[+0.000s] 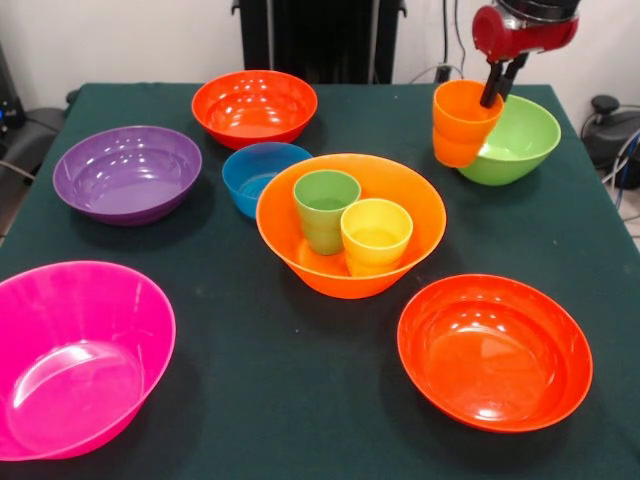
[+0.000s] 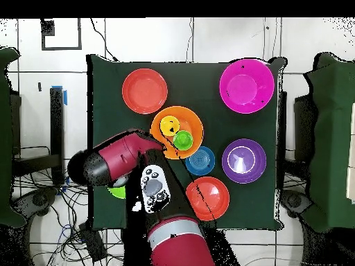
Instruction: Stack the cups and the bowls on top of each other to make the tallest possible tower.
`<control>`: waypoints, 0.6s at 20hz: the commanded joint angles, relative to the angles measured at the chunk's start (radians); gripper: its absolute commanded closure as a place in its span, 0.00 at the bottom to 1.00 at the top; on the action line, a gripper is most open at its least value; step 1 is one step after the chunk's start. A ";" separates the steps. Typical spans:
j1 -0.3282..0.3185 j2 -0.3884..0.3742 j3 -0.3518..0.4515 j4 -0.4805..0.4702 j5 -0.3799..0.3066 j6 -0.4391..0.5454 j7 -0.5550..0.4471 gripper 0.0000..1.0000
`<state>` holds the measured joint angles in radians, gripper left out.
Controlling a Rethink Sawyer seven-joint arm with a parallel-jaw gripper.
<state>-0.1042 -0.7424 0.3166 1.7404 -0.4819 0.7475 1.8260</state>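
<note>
Your tool pinches the orange cup by its rim, lifted beside the green bowl; in the front view the tower base, the light orange bowl, lies toward 8 o'clock, holding two upright cups.

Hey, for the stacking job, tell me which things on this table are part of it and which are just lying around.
Part of the job:
- light orange bowl holding the green cup and yellow cup
- orange cup, gripped by the end effector
- lime bowl, blue bowl, purple bowl, pink bowl, two red-orange bowls

Just lying about:
- only cables on the floor beside the table
</note>
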 commanded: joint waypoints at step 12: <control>-0.030 0.037 0.101 -0.164 -0.136 0.183 -0.289 1.00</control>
<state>-0.1082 -0.7623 0.3457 1.6634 -0.4983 0.8492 1.8258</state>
